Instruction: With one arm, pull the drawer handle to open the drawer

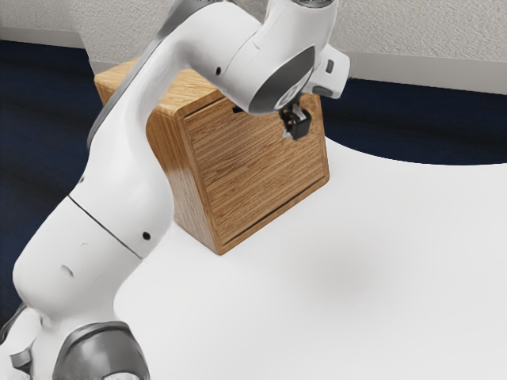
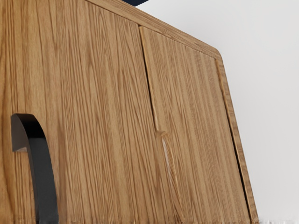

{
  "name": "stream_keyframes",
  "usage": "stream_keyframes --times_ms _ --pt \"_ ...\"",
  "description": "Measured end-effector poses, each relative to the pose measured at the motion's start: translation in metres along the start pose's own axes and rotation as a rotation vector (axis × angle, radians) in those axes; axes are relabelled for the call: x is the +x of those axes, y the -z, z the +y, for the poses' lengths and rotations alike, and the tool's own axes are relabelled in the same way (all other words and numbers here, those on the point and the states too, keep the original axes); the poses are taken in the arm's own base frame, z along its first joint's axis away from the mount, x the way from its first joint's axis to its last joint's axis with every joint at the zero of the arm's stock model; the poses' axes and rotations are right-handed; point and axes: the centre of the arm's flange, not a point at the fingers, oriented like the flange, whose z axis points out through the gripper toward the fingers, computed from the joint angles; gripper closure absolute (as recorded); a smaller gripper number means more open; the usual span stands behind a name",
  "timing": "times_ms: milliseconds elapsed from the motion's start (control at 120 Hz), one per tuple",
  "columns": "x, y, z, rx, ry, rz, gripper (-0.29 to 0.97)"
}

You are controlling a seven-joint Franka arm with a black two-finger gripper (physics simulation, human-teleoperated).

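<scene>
White table (image 1: 380, 269), navy floor (image 1: 420, 123), wooden drawer (image 1: 257, 162)

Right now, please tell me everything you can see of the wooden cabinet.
The wooden cabinet is a box of light brown, oak-like wood with clear grain. It stands upright on the white table, one corner turned toward the exterior camera. A thin seam divides its front into two panels, which look flush, so nothing seems pulled out. A dark curved handle sits on one panel. The end effector hangs before the upper front; contact cannot be judged.
</scene>
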Motion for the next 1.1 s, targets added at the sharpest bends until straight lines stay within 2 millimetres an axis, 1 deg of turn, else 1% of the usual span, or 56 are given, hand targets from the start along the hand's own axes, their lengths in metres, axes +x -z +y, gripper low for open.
stream_keyframes --times_ms 50,125,167,192,275,325,383,417,442,467,500,508,542,592,667,708,733,775,817,892,933,950,1025,1067,1100 --pt "-0.002 -0.005 -0.003 -0.004 0.001 -0.004 0.0" --pt "0.001 -0.014 0.001 -0.015 -0.014 -0.016 0.0" --pt "0.002 -0.019 0.004 -0.021 -0.021 -0.023 -0.03" --pt "0.003 -0.022 0.006 -0.025 -0.026 -0.028 -0.07" --pt "0.005 -0.03 0.012 -0.039 -0.039 -0.035 -0.12" --pt "0.006 -0.03 0.014 -0.045 -0.044 -0.034 -0.1" --pt "0.006 -0.031 0.015 -0.049 -0.05 -0.036 0.01" --pt "0.007 -0.031 0.017 -0.049 -0.054 -0.038 0.03" --pt "0.007 -0.031 0.018 -0.05 -0.059 -0.04 0.01" --pt "0.008 -0.031 0.021 -0.051 -0.064 -0.041 0.05" --pt "0.009 -0.029 0.022 -0.051 -0.068 -0.038 0.13" --pt "0.009 -0.028 0.022 -0.051 -0.069 -0.038 0.12" --pt "0.009 -0.025 0.023 -0.051 -0.074 -0.036 0.17" --pt "0.009 -0.021 0.024 -0.051 -0.079 -0.033 0.21" --pt "0.015 -0.01 0.035 -0.047 -0.095 -0.018 0.33" --pt "0.017 -0.005 0.04 -0.051 -0.102 -0.005 0.35" --pt "0.019 -0.003 0.042 -0.054 -0.105 0.002 0.33" --pt "0.02 -0.001 0.045 -0.058 -0.108 0.01 0.34" --pt "0.022 0.002 0.049 -0.06 -0.113 0.018 0.31" --pt "0.024 0.009 0.054 -0.063 -0.119 0.031 0.33" --pt "0.025 0.014 0.055 -0.069 -0.121 0.043 0.36" --pt "0.025 0.015 0.055 -0.07 -0.121 0.045 0.4" --pt "0.026 0.022 0.059 -0.073 -0.126 0.058 0.36" --pt "0.027 0.027 0.06 -0.076 -0.127 0.066 0.4" --pt "0.027 0.029 0.061 -0.077 -0.129 0.069 0.32"
